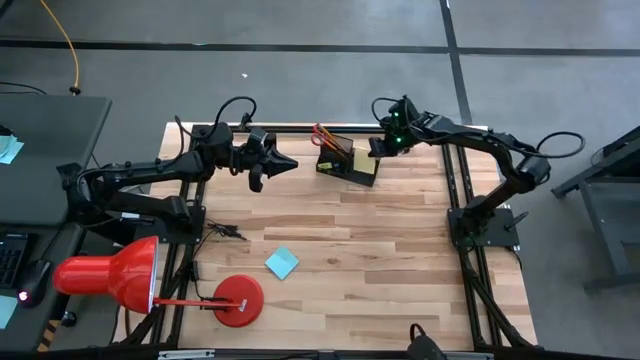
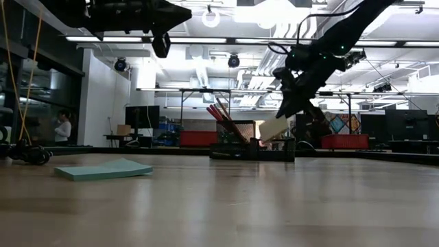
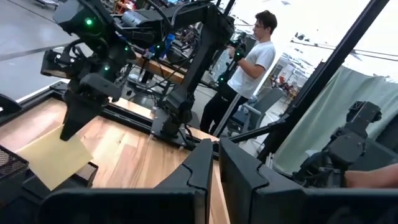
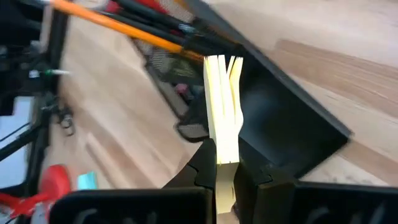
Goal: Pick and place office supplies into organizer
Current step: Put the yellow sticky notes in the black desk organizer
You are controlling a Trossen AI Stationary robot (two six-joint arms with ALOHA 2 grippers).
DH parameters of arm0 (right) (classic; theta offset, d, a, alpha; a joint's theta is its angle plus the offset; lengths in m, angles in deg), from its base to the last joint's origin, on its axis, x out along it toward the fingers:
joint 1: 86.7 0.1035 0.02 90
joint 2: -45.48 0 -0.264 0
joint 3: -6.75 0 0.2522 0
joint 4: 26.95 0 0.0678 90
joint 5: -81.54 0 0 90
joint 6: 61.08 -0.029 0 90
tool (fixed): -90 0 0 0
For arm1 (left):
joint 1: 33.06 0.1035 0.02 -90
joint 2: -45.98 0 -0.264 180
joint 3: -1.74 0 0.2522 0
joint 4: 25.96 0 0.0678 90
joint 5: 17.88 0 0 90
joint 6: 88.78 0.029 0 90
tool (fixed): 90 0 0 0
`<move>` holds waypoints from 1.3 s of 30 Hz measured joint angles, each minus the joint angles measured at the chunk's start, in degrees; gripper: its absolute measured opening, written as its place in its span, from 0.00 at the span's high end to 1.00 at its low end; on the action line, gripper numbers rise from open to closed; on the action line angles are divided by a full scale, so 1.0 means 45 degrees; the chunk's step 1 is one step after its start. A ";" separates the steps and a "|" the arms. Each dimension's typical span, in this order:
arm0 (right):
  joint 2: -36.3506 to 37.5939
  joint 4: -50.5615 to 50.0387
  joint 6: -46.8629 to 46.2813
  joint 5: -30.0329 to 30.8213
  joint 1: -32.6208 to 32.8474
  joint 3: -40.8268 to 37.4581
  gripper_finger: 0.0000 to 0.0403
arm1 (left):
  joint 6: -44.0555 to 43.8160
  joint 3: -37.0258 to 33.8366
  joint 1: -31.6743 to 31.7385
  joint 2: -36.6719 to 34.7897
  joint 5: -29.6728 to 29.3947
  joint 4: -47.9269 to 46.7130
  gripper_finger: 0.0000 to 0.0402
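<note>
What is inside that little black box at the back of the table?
The black box holds orange pencils and red-handled scissors standing in its taller section. The right tool holds a yellow sticky pad over the lower tray. The mesh walls hide whatever lies deeper.

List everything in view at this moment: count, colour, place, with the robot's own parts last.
organizer: one, black, far middle of the table, beside the right hand.
scissors: one, red handles, standing in the organizer.
pencil: at least one, orange, in the organizer.
yellow note pad: one, held over the organizer's low tray.
blue note pad: one, flat on the table, near middle.
desk lamp: one, red, near left corner.
person: at least two, one in a white shirt, standing beyond the table.
left hand: shut, empty, raised left of the organizer.
right hand: shut on the yellow note pad.
</note>
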 joint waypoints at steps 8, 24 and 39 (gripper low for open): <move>-0.0002 -0.0174 0.0031 0.0923 0.0032 -0.0032 0.99 | 0.0006 0.0000 0.0000 0.0000 0.0000 -0.0030 0.95; -0.1435 0.0884 -0.1020 0.0574 0.0877 -0.0032 0.99 | 0.0103 0.0000 0.0000 0.0000 0.0102 -0.0077 0.95; -0.1484 -0.0106 -0.0781 0.2313 0.1011 -0.0032 0.84 | -0.0008 0.0000 0.0004 0.0000 0.0028 -0.0162 0.95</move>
